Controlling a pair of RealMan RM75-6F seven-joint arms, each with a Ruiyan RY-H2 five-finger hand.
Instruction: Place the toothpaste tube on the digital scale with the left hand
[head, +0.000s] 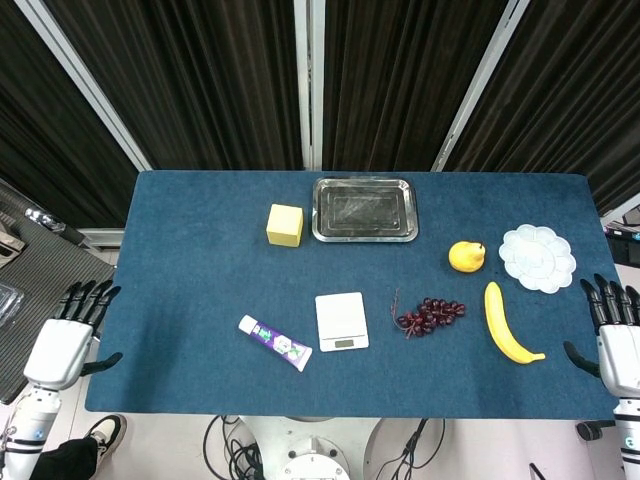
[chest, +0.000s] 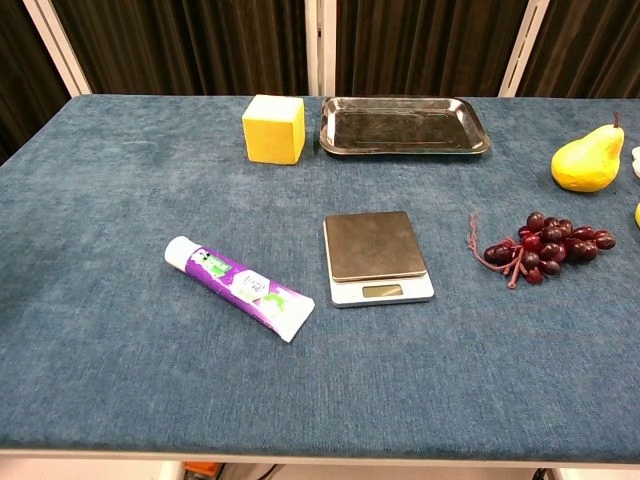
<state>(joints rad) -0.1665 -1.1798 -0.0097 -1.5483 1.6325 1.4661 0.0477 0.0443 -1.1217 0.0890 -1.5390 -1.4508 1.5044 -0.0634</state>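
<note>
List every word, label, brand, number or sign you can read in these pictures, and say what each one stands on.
No text can be read with certainty.
Toothpaste tube: print on the purple and green label, too small and blurred to read.
Digital scale: display window at the front edge shows no readable digits; no brand is legible.
Yellow cube, metal tray, white palette: no markings visible.

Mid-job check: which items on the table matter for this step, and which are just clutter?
For the job: purple-and-white toothpaste tube, white digital scale with a metal platform, open left hand.

Lying about: yellow cube, metal tray, yellow pear, dark red grapes, yellow banana, white flower-shaped palette.
</note>
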